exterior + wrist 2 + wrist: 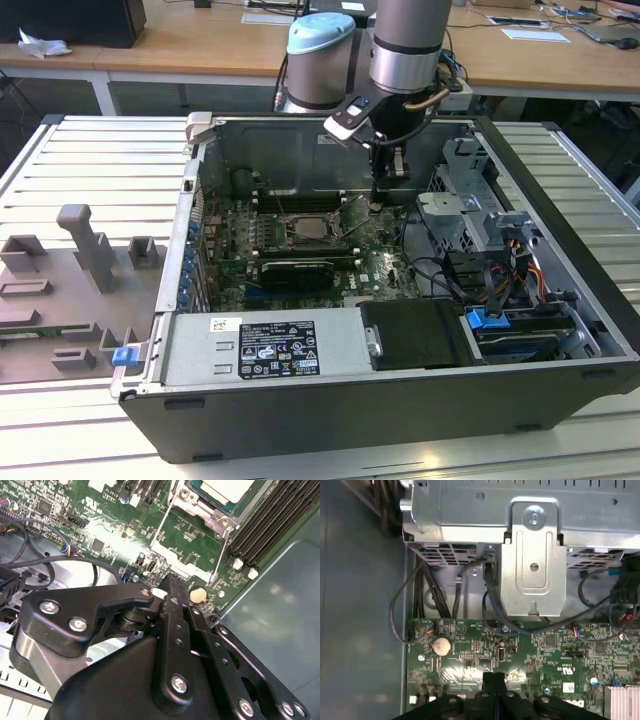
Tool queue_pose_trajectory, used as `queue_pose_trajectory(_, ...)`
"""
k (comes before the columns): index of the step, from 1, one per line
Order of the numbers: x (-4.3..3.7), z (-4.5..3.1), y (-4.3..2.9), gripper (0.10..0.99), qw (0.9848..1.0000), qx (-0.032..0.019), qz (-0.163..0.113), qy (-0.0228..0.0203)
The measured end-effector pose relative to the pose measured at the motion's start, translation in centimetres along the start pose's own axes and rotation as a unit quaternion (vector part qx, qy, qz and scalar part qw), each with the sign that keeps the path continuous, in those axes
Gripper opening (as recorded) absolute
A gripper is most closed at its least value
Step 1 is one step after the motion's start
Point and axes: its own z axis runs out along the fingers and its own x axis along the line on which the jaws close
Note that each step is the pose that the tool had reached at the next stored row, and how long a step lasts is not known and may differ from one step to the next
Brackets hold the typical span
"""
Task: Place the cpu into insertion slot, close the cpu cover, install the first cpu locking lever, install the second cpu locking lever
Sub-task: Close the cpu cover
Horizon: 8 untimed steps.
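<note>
The cpu [225, 487] shows its pale metal top inside the insertion slot [322, 240] on the green board. The cpu cover [197, 507], a silvery frame, stands open, tilted up off the chip. Two thin wire levers run along the socket's sides, one [162, 520] on one side and another [221, 555] next to the memory slots. My gripper [378, 203] hangs inside the case, just to the exterior view's right of the socket and low over the board. Its fingertips [172, 580] are pressed together and shut, with nothing seen between them; they also show in the first wrist view [492, 676].
Black memory slots [270, 525] flank the socket. A coin battery [440, 646] sits close to the fingertips. A metal drive cage [470, 200] and loose cables [440, 270] crowd the exterior view's right. A black card [295, 270] and power supply [270, 345] lie nearer the front.
</note>
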Motion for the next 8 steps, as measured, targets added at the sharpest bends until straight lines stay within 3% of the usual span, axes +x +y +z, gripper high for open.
queue_pose_trajectory(8, 0.04, 0.43, 0.50, 0.106, 1.0000, 0.0002, 0.000, -0.0001)
